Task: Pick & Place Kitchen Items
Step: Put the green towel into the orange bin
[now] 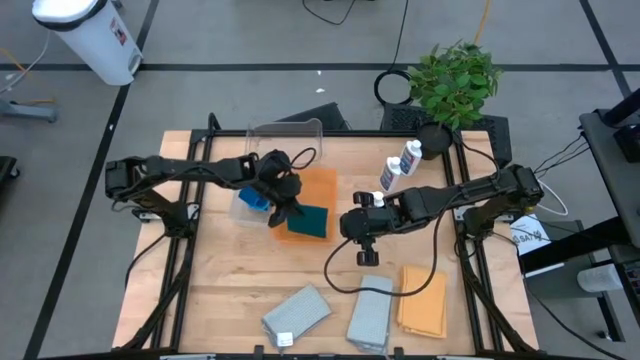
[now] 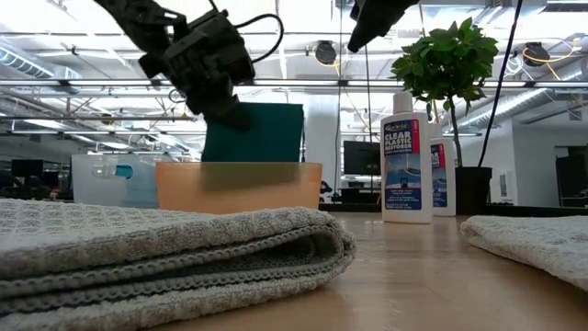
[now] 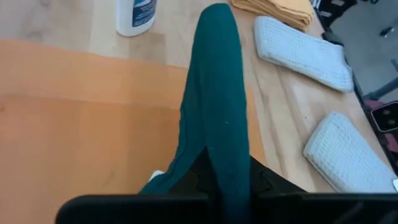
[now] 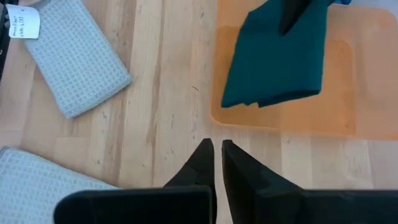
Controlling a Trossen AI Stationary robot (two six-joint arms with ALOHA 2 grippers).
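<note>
Low view: green pad (image 2: 262,131) lifted; high view hides gap.

You have two grey folded cloths (image 1: 296,312) (image 1: 371,314), one orange folded cloth (image 1: 423,299), three white bottles (image 1: 410,157) (image 1: 390,177), one dark green pad (image 1: 308,221).

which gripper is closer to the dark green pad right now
Left. The left gripper is shut on the dark green pad, holding it over the orange tray. The right gripper hangs apart from it, shut on nothing, above bare table.
</note>
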